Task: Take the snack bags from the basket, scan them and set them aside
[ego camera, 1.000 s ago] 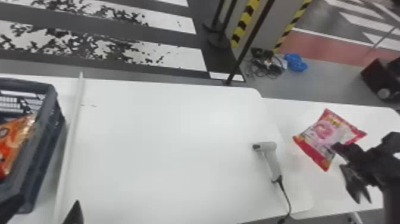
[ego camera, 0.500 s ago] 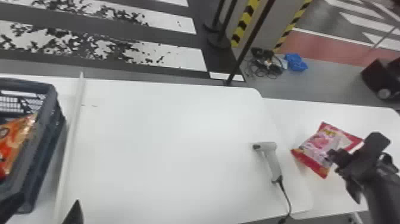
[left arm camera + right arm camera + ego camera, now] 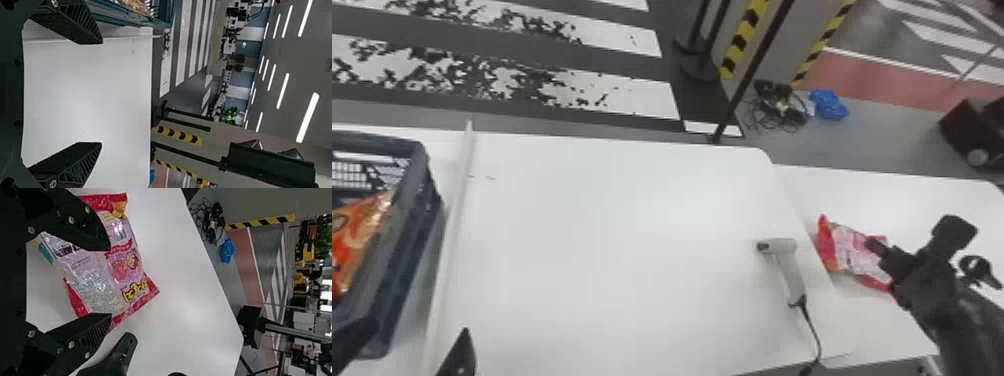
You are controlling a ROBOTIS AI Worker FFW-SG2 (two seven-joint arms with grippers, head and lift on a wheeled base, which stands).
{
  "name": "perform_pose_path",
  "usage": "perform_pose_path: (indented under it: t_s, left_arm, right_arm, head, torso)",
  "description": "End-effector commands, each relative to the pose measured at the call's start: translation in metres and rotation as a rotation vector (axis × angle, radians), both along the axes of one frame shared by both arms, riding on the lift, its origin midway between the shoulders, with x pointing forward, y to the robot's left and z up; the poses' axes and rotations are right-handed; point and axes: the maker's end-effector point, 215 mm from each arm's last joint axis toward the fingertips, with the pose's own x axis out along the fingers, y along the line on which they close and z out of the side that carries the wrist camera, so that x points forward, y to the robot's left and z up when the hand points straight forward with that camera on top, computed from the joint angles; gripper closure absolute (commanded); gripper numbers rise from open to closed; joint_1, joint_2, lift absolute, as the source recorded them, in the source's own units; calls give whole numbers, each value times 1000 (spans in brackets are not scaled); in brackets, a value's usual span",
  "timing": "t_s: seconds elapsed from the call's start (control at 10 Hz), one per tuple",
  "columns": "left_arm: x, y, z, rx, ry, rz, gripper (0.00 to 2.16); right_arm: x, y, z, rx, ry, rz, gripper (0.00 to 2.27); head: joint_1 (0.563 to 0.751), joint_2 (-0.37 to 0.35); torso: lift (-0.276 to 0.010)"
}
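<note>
Left end effector (image 3: 100, 93): open, nearer than the scanner (image 3: 791, 275) and well to its left. Right end effector (image 3: 109, 282): open, right of the scanner, over the pink snack bag (image 3: 852, 252), which lies on the tabletop (image 3: 882, 195) just right of the scanner. That bag is judged set aside (its scan cannot be verified). Outstanding: the orange snack bag (image 3: 357, 240), in the basket (image 3: 414, 250) well left of the scanner. Count: one scanner, one pink snack bag, one basket, one orange snack bag visible; further contents undetermined.
</note>
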Motion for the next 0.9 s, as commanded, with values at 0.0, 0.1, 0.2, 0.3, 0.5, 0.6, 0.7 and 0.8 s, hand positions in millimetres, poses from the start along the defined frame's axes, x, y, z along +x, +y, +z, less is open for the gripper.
perform_pose_path:
  t_s: [0.0, 0.1, 0.2, 0.3, 0.5, 0.6, 0.7, 0.8]
  left_arm:
    - [3, -2, -4, -6, 2, 0, 70]
    - [6, -5, -3, -11, -3, -3, 70]
    - [8, -5, 0, -11, -10, -1, 70]
    - [10, -5, 2, -13, -16, 0, 70]
    - [11, -4, 2, -13, -12, -1, 70]
    - [12, 0, 1, -15, -7, 6, 70]
    - [14, 6, 2, -15, -9, 14, 70]
    - [17, 15, 2, -11, 6, 16, 70]
  right_arm:
    - [4, 56, 16, -21, -69, 95, 56]
    - [6, 99, 18, 20, -124, 152, 56]
    - [12, 153, 25, 43, -169, 230, 60]
    - [15, 205, 39, 8, -203, 315, 66]
    - [17, 288, 71, -51, -319, 445, 90]
    - [13, 320, 83, -65, -368, 481, 90]
    - [6, 349, 92, -77, -413, 510, 90]
    - [-4, 370, 101, -84, -467, 519, 90]
  head:
    - [695, -350]
    - [695, -350]
    - [695, -350]
    - [695, -350]
    - [695, -350]
    - [695, -350]
    - [695, -350]
    - [695, -350]
  torso:
    - [-75]
    - [-75]
    - [-75]
    - [-75]
    - [-75]
    - [-75]
    - [-75]
    - [-75]
